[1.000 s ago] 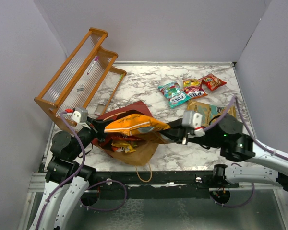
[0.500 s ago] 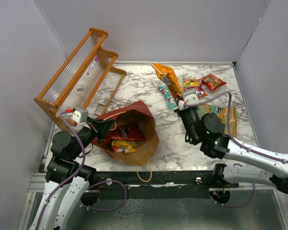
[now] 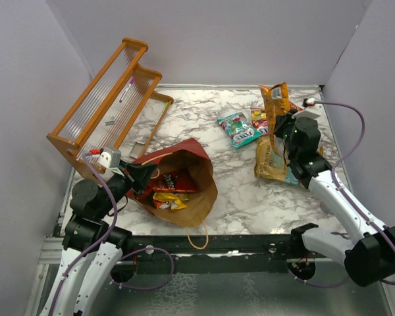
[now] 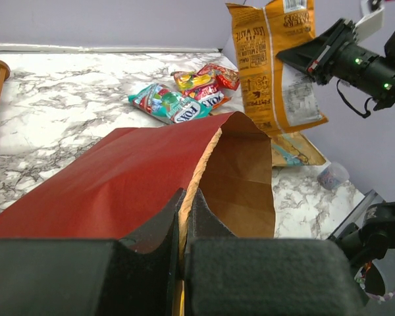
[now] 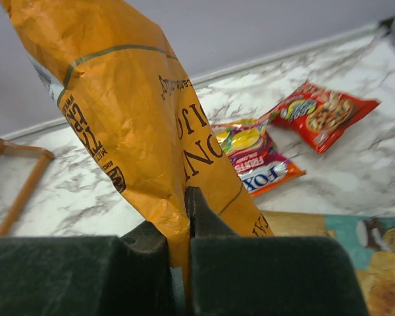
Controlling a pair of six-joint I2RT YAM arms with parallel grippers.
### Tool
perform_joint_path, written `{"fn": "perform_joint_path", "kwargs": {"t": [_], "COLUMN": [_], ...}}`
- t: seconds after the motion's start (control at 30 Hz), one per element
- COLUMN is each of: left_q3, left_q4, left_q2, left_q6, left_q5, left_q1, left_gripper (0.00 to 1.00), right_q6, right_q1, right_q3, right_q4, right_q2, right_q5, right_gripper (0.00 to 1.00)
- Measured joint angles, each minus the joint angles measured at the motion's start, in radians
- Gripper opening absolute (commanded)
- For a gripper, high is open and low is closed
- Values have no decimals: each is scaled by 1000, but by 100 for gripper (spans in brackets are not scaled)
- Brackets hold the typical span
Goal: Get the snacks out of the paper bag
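The right gripper (image 5: 184, 263) is clamped narrow on the side edge of the orange chip bag (image 5: 138, 112), which stands upright beside its fingers. In the top view this pair sits in the upper right of the frame, the right gripper (image 3: 280, 122) just to the right of the orange chip bag (image 3: 274, 99), held clear of the marble table (image 3: 250, 191). Beneath and around it lie loose snacks: a teal packet (image 3: 239, 128) to the left, a yellow-and-red packet (image 5: 257, 155) beside that, a red packet (image 5: 322, 112) further toward the right edge, and lower down a flat tan bag (image 3: 273, 164), apparently another chip bag, though its print is hard to read.

The left gripper (image 4: 184, 217) is pinched shut on the rim of the paper bag (image 4: 118, 171), one finger on the red outside and one on the kraft inside. In the top view the paper bag (image 3: 178, 153) lies on its side at lower centre, mouth toward the bottom of the frame, with the left gripper (image 3: 141, 176) at its left edge. Inside it show a dark red packet (image 3: 174, 182) and a yellow packet (image 3: 166, 199).

A wooden rack (image 3: 112, 92) leans in the upper left.
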Motion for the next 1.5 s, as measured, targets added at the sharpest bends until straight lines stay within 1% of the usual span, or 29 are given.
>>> {"fn": "perform_joint_path", "kwargs": {"t": [0.07, 0.17, 0.27, 0.37, 0.47, 0.53, 0.6, 0.67, 0.73, 0.83, 0.87, 0.9, 0.93, 1.0, 1.07, 1.2, 1.33, 1.4, 1.5], "left_q3": [0, 0, 0, 0, 0, 0, 0, 0, 0, 0, 0, 0, 0, 0, 0, 0, 0, 0, 0], "left_q4": [0, 0, 0, 0, 0, 0, 0, 0, 0, 0, 0, 0, 0, 0, 0, 0, 0, 0, 0], "left_q2": [0, 0, 2, 8, 8, 7, 6, 6, 7, 7, 7, 7, 6, 3, 1, 2, 1, 0, -8], "left_q6": [0, 0, 0, 0, 0, 0, 0, 0, 0, 0, 0, 0, 0, 0, 0, 0, 0, 0, 0], "left_q5": [0, 0, 0, 1, 1, 1, 1, 1, 4, 6, 6, 6, 6, 6, 6, 6, 5, 5, 5], "left_q1": [0, 0, 0, 0, 0, 0, 0, 0, 0, 0, 0, 0, 0, 0, 0, 0, 0, 0, 0], "left_gripper": [0, 0, 0, 0, 0, 0, 0, 0, 0, 0, 0, 0, 0, 0, 0, 0, 0, 0, 0], "right_q6": [130, 253, 331, 395, 435, 453, 468, 477, 475, 454, 445, 433, 422, 399, 380, 347, 305, 281, 247], "right_q1": [-100, -202, -226, -229, -250, -327, -414, -485, -524, -541, -541, -541, -541, -541, -541, -541, -541, -541, -541], "right_q3": [-50, -114, -167, -197, -218, -269, -327, -394, -457, -504, -506, -507, -506, -502, -480, -389, -331, -320, -301], "right_q4": [30, 87, 136, 152, 154, 168, 191, 201, 203, 192, 186, 175, 164, 127, 76, -40, -103, -118, -136], "right_q2": [9, 42, 60, 43, 26, 23, 47, 88, 117, 115, 106, 87, 63, -22, -111, -246, -323, -337, -324], "right_q5": [-126, -267, -365, -393, -380, -372, -374, -375, -374, -370, -367, -363, -355, -340, -316, -266, -258, -283, -375], "right_gripper": [1, 1, 2, 1, 2, 2, 9, 19, 34, 54, 59, 67, 71, 82, 89, 96, 97, 97, 97]}}
